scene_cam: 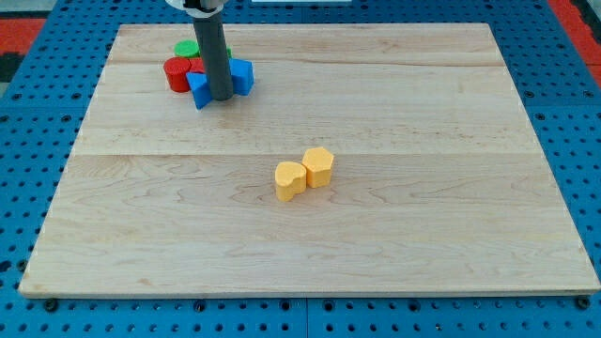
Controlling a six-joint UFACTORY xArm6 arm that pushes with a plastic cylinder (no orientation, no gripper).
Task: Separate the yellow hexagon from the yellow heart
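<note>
The yellow hexagon (319, 166) and the yellow heart (290, 179) sit touching each other near the middle of the wooden board (423, 141), the hexagon to the upper right of the heart. My rod comes down from the view's top and my tip (222, 97) rests at the upper left, among a cluster of red, green and blue blocks, far from both yellow blocks.
The cluster at the upper left holds two red blocks (177, 74), a green block (187, 48), a blue block (199, 89) and another blue block (243, 76). The board lies on a blue perforated table (573, 141).
</note>
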